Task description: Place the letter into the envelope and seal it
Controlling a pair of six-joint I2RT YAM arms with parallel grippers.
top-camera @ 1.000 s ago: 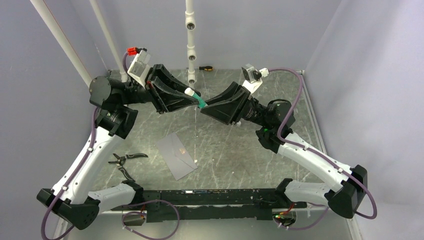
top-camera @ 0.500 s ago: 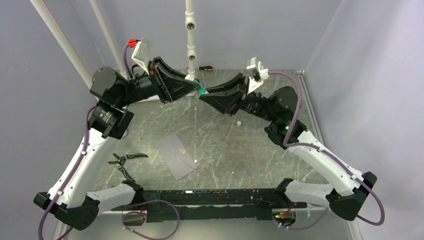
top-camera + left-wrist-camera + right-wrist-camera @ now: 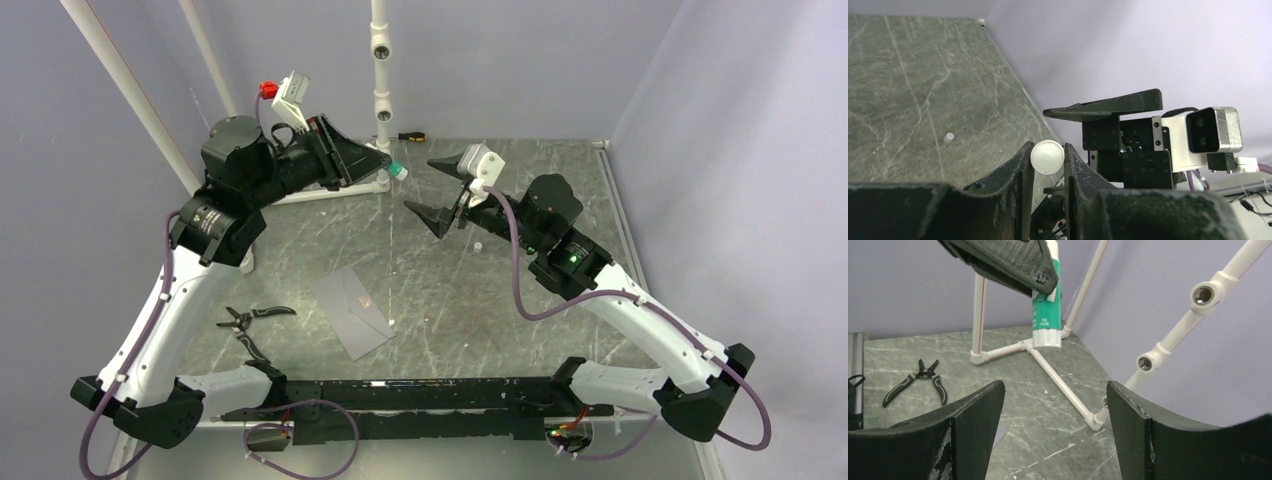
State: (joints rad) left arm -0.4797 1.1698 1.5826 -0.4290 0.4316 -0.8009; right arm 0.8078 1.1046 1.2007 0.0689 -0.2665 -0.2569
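The grey envelope (image 3: 352, 312) lies flat on the table in front of the arms, flap side up. The letter is out of view. My left gripper (image 3: 384, 164) is raised at the back and shut on a green and white glue stick (image 3: 396, 169). Its round white end (image 3: 1047, 157) shows between the left fingers. In the right wrist view the glue stick (image 3: 1046, 315) hangs below the left fingers (image 3: 1013, 257). My right gripper (image 3: 432, 190) stands open a short way right of the stick, nothing between its fingers (image 3: 975, 415).
A small white round piece (image 3: 480, 243) lies on the table under the right arm. Pliers (image 3: 250, 320) lie left of the envelope. A screwdriver (image 3: 410, 136) rests at the back edge. A white pipe frame (image 3: 380, 60) stands at the back, its foot (image 3: 1058, 375) on the table.
My right gripper has opened and drawn back to the right, off the glue stick's tip. The left gripper has swung back with the stick. The envelope has not moved.
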